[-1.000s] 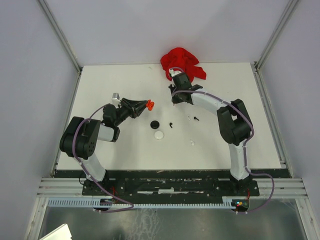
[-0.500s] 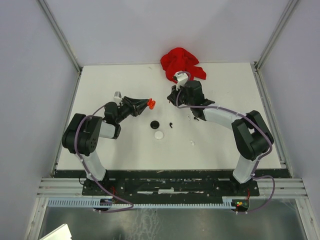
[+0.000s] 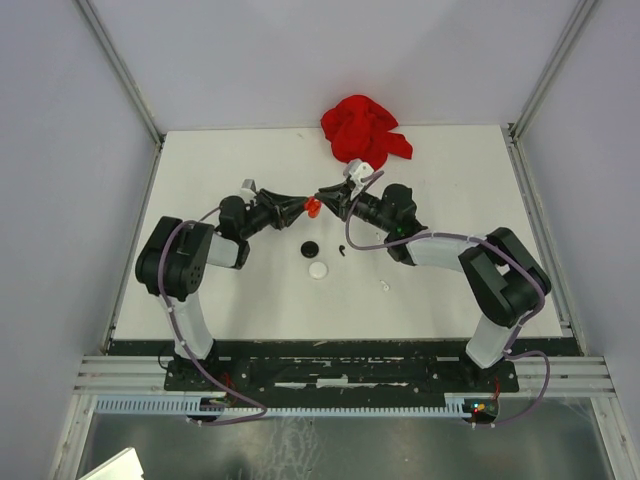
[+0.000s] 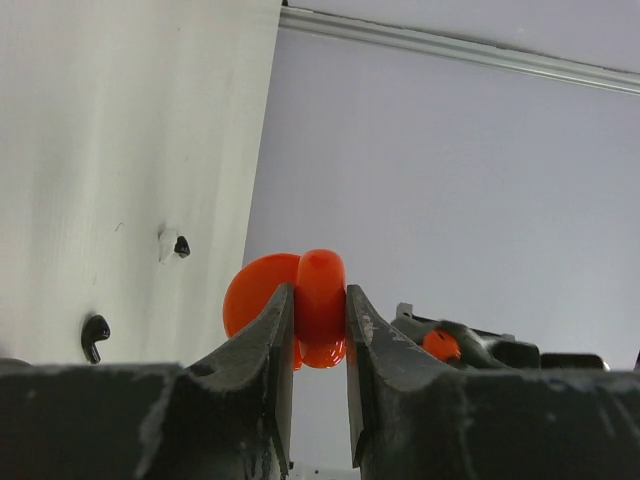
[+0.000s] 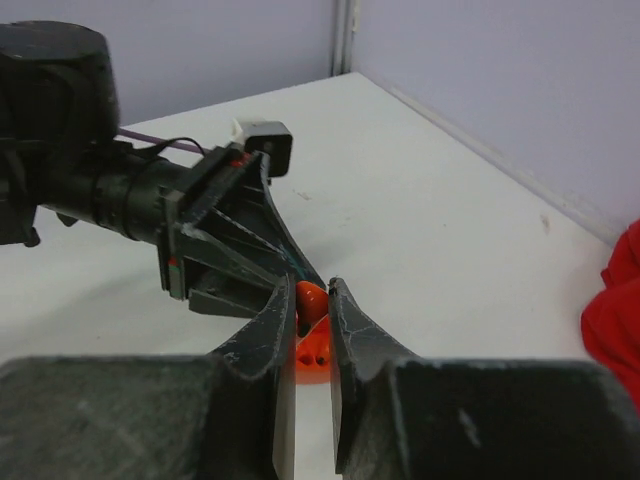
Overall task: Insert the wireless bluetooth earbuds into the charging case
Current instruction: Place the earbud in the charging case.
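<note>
Red-orange plastic marks the charging case [image 4: 320, 300], pinched edge-on between the closed fingers of the left gripper [image 3: 302, 208] and held above the middle of the table [image 3: 220, 290]. Its round lid [image 4: 250, 298] stands open to one side. The right gripper [image 3: 327, 199] meets it tip to tip from the right, its fingers [image 5: 352, 320] parted by only a narrow slit. A small orange-red speck [image 4: 440, 346] sits at that tip, but I cannot tell whether it is a bud in the grip. Just near of the case lie a black disc [image 3: 310, 248] and a white disc [image 3: 318, 269], close together. A black earbud [image 3: 342, 250] lies just right of the black disc. A tiny white piece [image 3: 385, 286] lies farther right and nearer, beside the right forearm. A red cloth [image 3: 362, 128] is bunched at the far edge, behind the right gripper.
</note>
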